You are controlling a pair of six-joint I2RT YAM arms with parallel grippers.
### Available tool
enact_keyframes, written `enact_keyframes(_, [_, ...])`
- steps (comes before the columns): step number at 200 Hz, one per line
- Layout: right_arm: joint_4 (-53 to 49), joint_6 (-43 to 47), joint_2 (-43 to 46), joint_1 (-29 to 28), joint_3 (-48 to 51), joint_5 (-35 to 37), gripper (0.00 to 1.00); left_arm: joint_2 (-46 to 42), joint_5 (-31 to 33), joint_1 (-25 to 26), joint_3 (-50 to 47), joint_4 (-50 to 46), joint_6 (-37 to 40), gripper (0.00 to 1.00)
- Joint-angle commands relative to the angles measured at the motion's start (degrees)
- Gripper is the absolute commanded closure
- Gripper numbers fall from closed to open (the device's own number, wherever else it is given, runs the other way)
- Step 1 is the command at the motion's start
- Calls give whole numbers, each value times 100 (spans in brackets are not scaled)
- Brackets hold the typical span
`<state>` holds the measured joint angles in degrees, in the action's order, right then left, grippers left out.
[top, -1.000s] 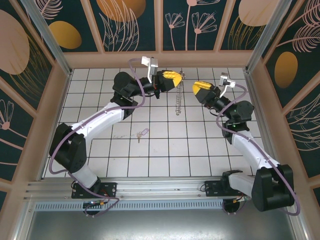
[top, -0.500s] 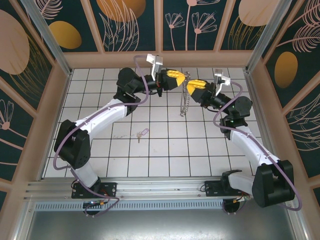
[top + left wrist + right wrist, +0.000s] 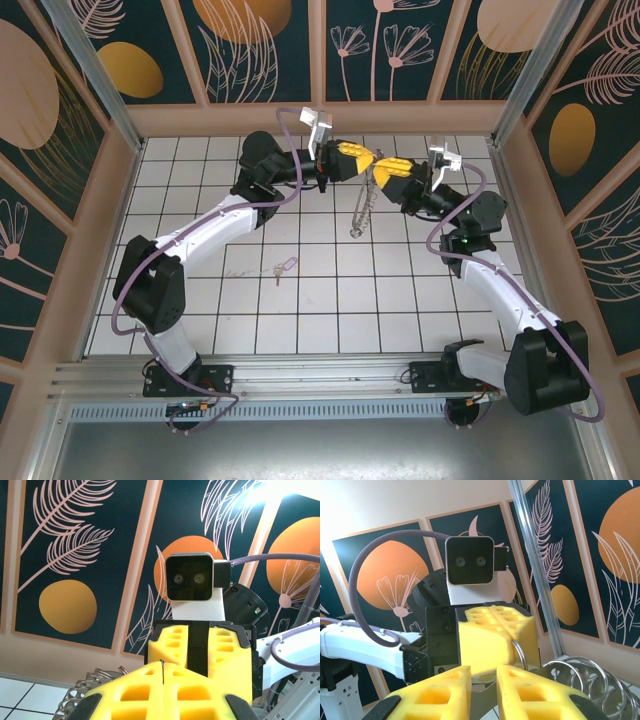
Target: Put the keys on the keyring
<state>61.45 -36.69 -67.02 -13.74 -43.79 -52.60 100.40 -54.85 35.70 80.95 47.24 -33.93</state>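
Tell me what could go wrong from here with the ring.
1. The left tool and right tool meet nose to nose at the ring; a small slip could knock them together.
2. The ring hangs from a thin pinch and may swing or drop.
3. The key lies on the tiles, and both tools are occupied at the ring.

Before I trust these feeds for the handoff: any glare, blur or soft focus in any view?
Top external: evenly lit and sharp, the key small but distinct on the tiles. Left wrist: blown-out glare at upper right, the left end effector soft at the bottom edge. Right wrist: washed-out wall at upper left, keyring loops at lower right fairly crisp.
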Motion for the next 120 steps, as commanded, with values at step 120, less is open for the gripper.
enact_keyframes(120, [1375,-659,-393,-41,-117,293,82,-75,178,78,-76,1013,-826,100])
